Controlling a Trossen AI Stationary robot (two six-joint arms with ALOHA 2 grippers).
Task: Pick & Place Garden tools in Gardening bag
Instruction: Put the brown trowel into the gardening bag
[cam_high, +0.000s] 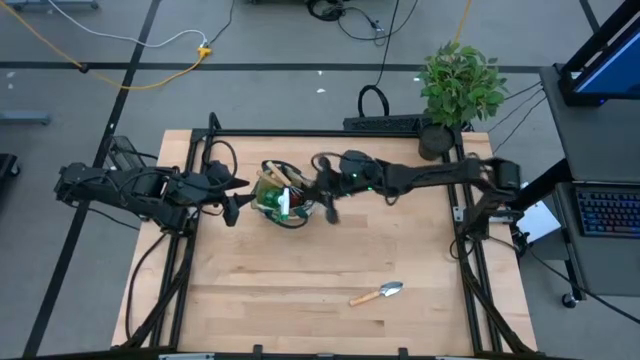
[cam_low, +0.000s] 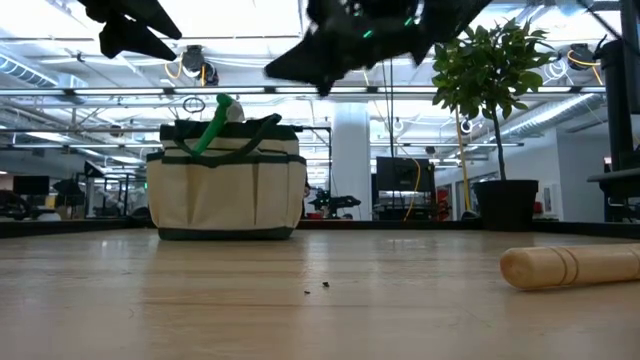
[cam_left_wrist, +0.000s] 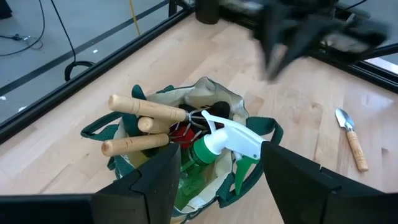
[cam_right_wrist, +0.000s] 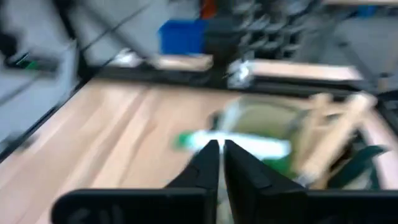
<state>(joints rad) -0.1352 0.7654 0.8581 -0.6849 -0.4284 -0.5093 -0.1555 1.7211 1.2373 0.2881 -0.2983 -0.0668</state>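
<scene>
Already packed with wooden-handled tools (cam_left_wrist: 146, 112) and green spray bottle (cam_left_wrist: 217, 146): round tan gardening bag (cam_high: 283, 196). Right tool (cam_right_wrist: 216, 163) pinched closed, empty, above bag; left tool (cam_left_wrist: 217, 180) spread, empty, beside it. One wooden-handled trowel (cam_high: 377, 294) loose on bench (cam_high: 300, 290).

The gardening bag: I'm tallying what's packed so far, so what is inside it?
Inside the gardening bag show a green spray bottle, three wooden handles, something red and something dark. The tool heads are buried, so which tools they are stays hidden. One trowel lies outside on the table.

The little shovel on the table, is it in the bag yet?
Not yet. The trowel lies on the table, far from the gardening bag.
</scene>
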